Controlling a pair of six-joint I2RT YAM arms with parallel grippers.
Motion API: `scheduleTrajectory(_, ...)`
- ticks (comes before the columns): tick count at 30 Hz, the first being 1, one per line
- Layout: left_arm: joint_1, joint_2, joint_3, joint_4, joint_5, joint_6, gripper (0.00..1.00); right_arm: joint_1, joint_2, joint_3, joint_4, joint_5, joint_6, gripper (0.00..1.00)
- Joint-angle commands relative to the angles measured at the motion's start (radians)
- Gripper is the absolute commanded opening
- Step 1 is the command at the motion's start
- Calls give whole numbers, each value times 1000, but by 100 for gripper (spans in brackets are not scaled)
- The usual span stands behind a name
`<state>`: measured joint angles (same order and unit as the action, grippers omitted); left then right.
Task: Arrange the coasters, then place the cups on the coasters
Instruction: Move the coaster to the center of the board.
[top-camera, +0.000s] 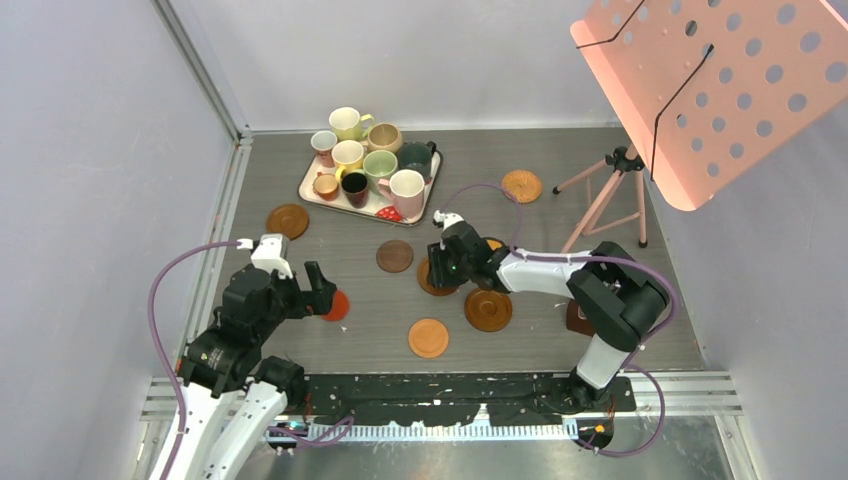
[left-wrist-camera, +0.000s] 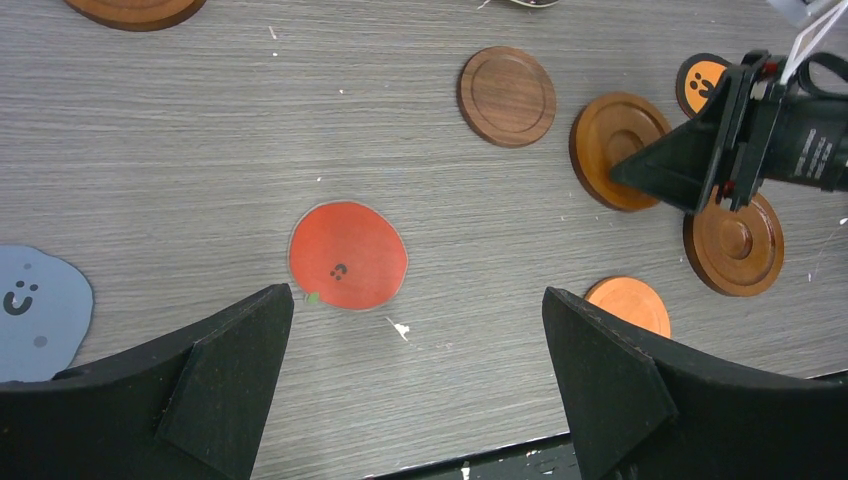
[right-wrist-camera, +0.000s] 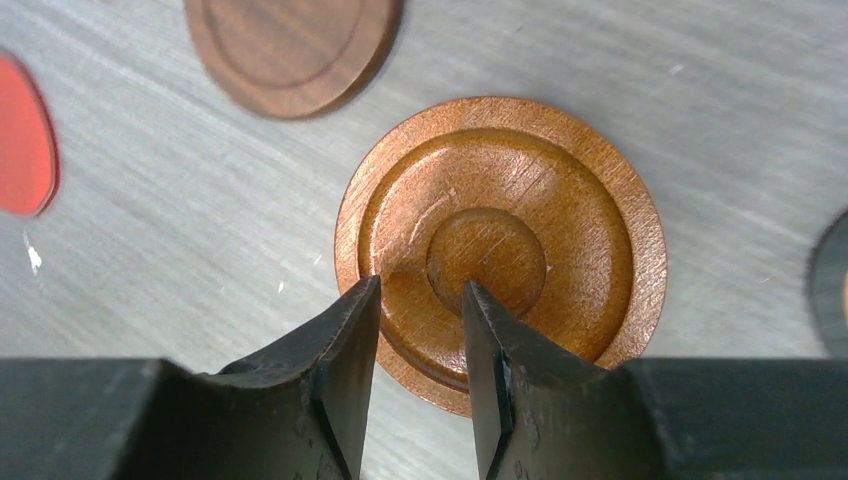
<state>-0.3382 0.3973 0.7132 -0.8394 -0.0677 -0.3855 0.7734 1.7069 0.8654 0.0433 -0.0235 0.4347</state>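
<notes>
1. Right pincer (right-wrist-camera: 418, 290): jaws narrowed to a small gap, nothing clamped between them. Tips sit over the brown wooden coaster (right-wrist-camera: 500, 240) directly beneath. Contact: cannot tell.
2. Left pincer (left-wrist-camera: 415, 300): fully released, empty. Red coaster (left-wrist-camera: 347, 255) lies flat on the tabletop (left-wrist-camera: 200, 120) just ahead of it, between the finger lines.
3. Cups (top-camera: 365, 160): all crowded on the tray (top-camera: 388, 213), well beyond both pincers. None on a coaster.
4. Status, judged: early. Coasters lie scattered with no clear row or grid, so arranging looks unfinished. Every cup placement remains.
</notes>
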Motion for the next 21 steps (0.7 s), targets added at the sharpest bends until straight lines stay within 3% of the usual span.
scheduleTrajectory(1,6,13,19,11,-7,-2,99,64,-20,-49,-119,-14,41,43)
scheduleTrajectory(15,6,46,24,5,6,-23,100,130,46,24,-69,-16,52,42)
scheduleTrajectory(21,5,63,40,-22,-58,-70,100,177,64,62,-73,-13,59,42)
